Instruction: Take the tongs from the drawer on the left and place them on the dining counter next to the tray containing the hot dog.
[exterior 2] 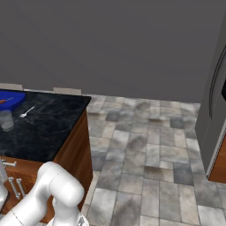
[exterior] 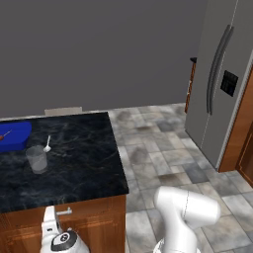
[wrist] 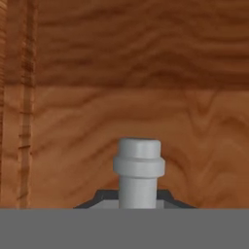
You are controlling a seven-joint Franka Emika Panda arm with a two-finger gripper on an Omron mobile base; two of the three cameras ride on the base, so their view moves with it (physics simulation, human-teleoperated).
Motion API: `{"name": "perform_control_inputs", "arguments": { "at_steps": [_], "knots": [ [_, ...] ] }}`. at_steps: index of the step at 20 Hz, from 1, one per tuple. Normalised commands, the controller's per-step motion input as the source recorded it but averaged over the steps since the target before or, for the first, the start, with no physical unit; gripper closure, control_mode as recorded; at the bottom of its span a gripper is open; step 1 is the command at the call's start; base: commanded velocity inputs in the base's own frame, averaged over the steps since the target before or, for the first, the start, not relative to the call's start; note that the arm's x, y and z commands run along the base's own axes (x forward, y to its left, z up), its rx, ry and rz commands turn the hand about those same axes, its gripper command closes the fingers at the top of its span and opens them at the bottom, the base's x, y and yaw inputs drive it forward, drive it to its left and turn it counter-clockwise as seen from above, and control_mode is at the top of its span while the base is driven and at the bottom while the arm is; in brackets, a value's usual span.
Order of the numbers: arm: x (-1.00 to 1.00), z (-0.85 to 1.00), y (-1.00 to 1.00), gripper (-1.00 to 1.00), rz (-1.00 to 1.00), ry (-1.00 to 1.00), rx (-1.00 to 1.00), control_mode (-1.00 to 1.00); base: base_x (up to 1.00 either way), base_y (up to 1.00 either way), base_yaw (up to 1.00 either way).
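Reddish-brown wood grain of the shallow drawer front faces your pincer, which is clamped on the short silver bar handle. You're at the opening step, so next pull straight back; the tongs are presumably inside, while the bright blue tray waits on the black marble desk.

We note the dining counter, black white-veined marble on a reddish-brown base. On the top, at about 9 o'clock in the left base view, the blue tray sits against the frame edge. A clear glass stands at its 5 o'clock; a small white spoon lies just beside the glass, at 1 o'clock. Grey tiled floor lies at the counter's 3 o'clock.
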Motion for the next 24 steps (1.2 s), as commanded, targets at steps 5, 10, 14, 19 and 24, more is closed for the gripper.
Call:
{"name": "perform_control_inputs", "arguments": {
  "at_steps": [5, 10, 14, 19, 24],
  "knots": [
    [0.00, 0.00, 0.00, 1.00, 0.00, 0.00, 0.00, -1.00, 0.00, 0.00, 0.00],
    [-0.09, 0.00, 0.00, 1.00, 0.00, 0.00, 0.00, -1.00, 0.00, 0.00, 0.00],
    [-0.48, 0.00, 0.00, 1.00, 0.00, -0.03, 0.00, -1.00, 0.00, 0.00, 0.00],
    [-0.65, 0.00, 0.00, 1.00, 0.00, -0.10, 0.00, -1.00, 0.00, 0.00, 0.00],
    [-0.75, 0.00, 0.00, 1.00, 0.02, -0.12, 0.00, -1.00, 0.00, 0.00, 0.00]
  ]
}}
